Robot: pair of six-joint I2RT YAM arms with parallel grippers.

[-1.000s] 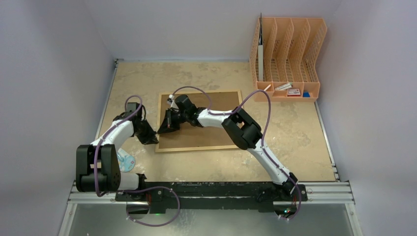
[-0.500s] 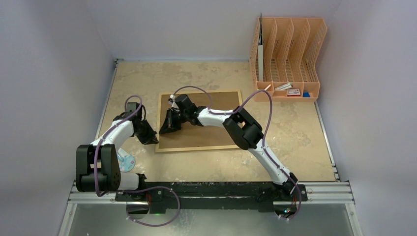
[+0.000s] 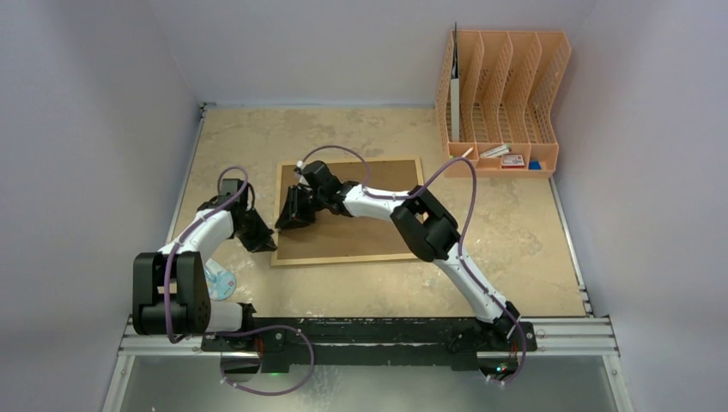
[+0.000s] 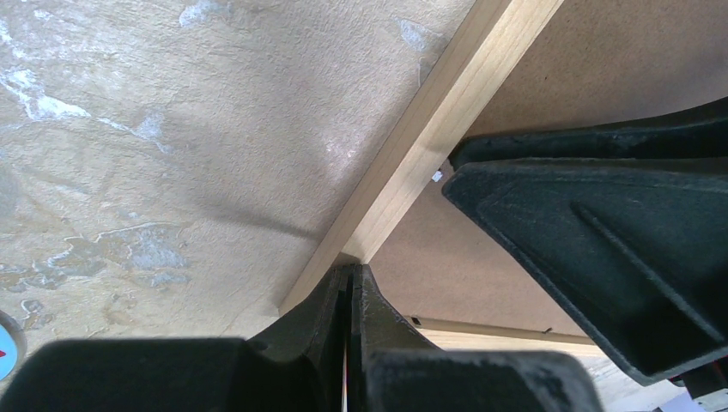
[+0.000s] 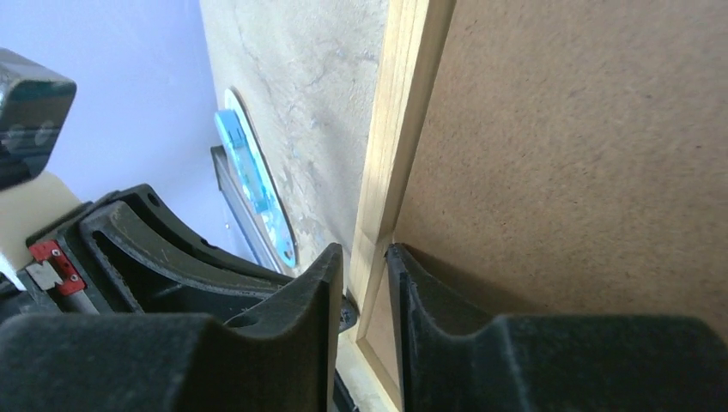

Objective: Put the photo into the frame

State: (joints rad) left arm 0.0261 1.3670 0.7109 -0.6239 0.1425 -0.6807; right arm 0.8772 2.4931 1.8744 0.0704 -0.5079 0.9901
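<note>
Beneath the right end effector (image 5: 365, 253): the frame (image 3: 360, 236), brown fibreboard back upward, flat on the table (image 3: 515, 232). Fingers there narrowly parted, both just inside the light-wood border on the frame's left side; contact unclear. At the left end effector (image 4: 348, 273), fingers nearly together, tips at the frame's corner just ahead, close beside the right end effector.

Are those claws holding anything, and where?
Nothing clearly held: the left claw is nearly shut at a corner of the frame; the right claw is just inside its border, jaws apart.
</note>
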